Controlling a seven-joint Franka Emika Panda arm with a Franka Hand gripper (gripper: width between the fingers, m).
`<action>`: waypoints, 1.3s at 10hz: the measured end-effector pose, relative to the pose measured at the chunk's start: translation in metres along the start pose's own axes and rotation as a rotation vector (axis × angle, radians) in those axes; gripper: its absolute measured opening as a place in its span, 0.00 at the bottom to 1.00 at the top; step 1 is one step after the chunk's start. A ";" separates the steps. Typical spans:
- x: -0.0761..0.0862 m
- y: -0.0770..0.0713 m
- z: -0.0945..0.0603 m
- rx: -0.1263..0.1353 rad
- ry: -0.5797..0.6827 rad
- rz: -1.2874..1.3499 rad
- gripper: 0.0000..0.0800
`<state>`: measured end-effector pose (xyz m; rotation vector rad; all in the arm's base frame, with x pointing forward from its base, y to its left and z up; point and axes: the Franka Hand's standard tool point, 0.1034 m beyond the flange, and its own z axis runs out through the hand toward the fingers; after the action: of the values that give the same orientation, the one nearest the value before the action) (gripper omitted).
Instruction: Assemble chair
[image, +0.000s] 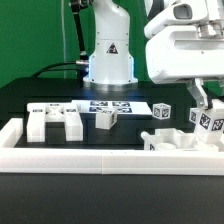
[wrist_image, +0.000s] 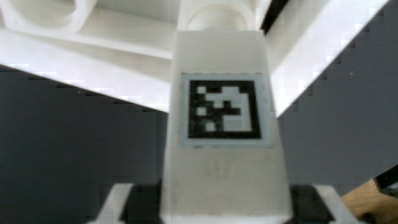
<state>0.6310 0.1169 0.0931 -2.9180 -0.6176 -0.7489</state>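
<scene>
A: Where was the chair's tagged post (wrist_image: 222, 110)?
B: In the gripper (wrist_image: 221, 205), whose jaws were clenched on its sides, at the exterior view's right, over the near part of the black table (image: 125, 136).
A: And the rest?
B: Blocky chair parts (image: 57, 120) lay at the exterior view's left. A small tagged piece (image: 107, 118) rested just on the near side of the marker board (image: 125, 104), inside the white border frame (image: 100, 156).
</scene>
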 end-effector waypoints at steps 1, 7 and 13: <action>-0.001 0.001 -0.001 -0.010 0.023 0.000 0.37; -0.005 0.001 -0.004 -0.052 0.129 0.001 0.43; -0.006 0.003 -0.003 -0.053 0.127 0.002 0.81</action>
<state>0.6261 0.1118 0.0934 -2.8883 -0.5916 -0.9556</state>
